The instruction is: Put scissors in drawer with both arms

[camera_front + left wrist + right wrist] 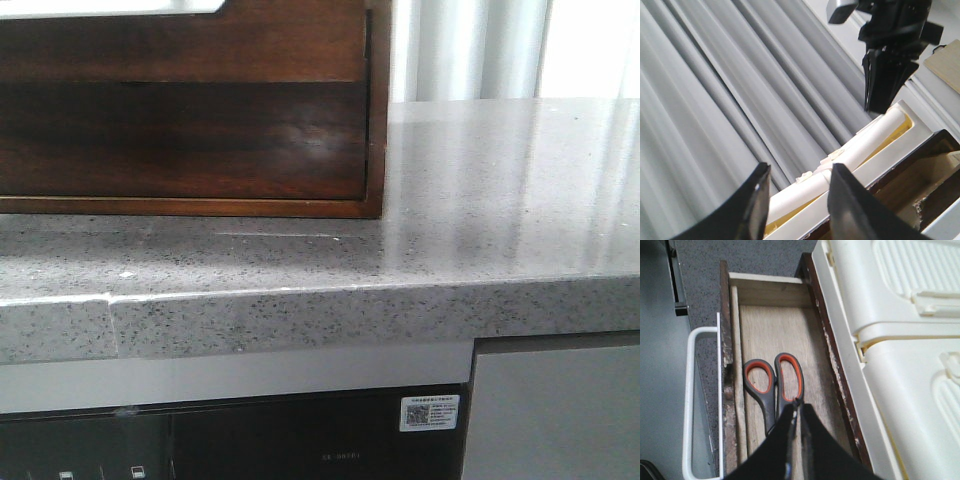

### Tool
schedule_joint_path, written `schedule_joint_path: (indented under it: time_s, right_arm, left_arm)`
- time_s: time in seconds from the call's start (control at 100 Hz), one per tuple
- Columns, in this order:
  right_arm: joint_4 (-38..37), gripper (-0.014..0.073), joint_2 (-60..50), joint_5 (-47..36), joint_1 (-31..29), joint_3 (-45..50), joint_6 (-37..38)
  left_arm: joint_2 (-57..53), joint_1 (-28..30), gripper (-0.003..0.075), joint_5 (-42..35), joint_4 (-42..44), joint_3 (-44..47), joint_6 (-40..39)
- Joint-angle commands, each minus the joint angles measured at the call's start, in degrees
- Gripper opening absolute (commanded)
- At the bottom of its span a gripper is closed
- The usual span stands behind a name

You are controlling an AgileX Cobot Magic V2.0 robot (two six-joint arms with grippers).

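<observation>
My right gripper (796, 412) hangs over the open drawer (785, 340), its two dark fingers pressed almost together. The scissors (774, 385) lie flat on the pale wooden drawer floor, grey handles with orange-lined loops pointing away from my fingers, the blades hidden beneath them. Whether my fingertips actually pinch the scissors near the pivot or only sit above them, I cannot tell. The drawer is narrow and shallow, with dark, worn side walls and a thin wooden strip running along one side.

Beside the drawer sits a cream plastic lid (900, 340) with moulded ridges, resting on the cabinet top. On the other side a white wire rail (689, 405) frames a speckled grey surface.

My left gripper (797, 200) stands released, the two black fingers well apart with nothing between them. Through the gap I see the cream plastic piece (860, 145) and a corner of dark wood; behind run long grey curtain folds (730, 100). My right arm (890, 55) shows there as a black wedge hanging down.

From the front, the countertop (450, 250) is grey speckled stone, glossy, catching window light. The dark wooden cabinet (190, 130) stands on it at the left, its glossy reddish-brown fronts shut flush on this face. Below the counter is a dark appliance panel (250, 440) with a small white sticker (431, 412).
</observation>
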Motion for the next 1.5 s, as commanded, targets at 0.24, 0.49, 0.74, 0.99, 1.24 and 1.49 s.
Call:
schedule_joint_path:
  time_s: [0.24, 0.49, 0.74, 0.99, 1.24, 1.49]
  right_arm:
    - [1.26, -0.0055, -11.19, -2.75, 0.01, -1.79, 2.05]
    - [1.26, -0.0055, -18.62, -3.73, 0.01, 1.83, 2.93]
    - [1.26, -0.0055, -31.56, -13.61, 0.01, 18.16, 3.05]
    - [0.64, -0.0055, -49.13, -30.47, 0.01, 43.22, 3.05]
    - [-0.68, -0.0055, -63.65, -34.47, 0.01, 62.63, 3.05]
    - [-0.57, -0.0055, -76.8, -41.33, 0.01, 76.86, 6.96]
  left_arm:
    - [-8.38, 0.06, -0.002, 9.49, -3.37, -1.94, -9.17]
    - [-8.25, 0.06, -0.002, 12.63, -9.95, -1.79, -9.92]
    - [-8.25, 0.06, -0.002, 13.12, -10.86, -1.79, -9.92]
    - [-8.25, 0.06, -0.002, 11.67, -14.64, 0.21, -9.92]
    - [-8.25, 0.06, -0.002, 8.8, -18.85, 4.57, -9.92]
    - [-8.25, 0.06, -0.002, 11.45, -23.01, 5.64, -9.92]
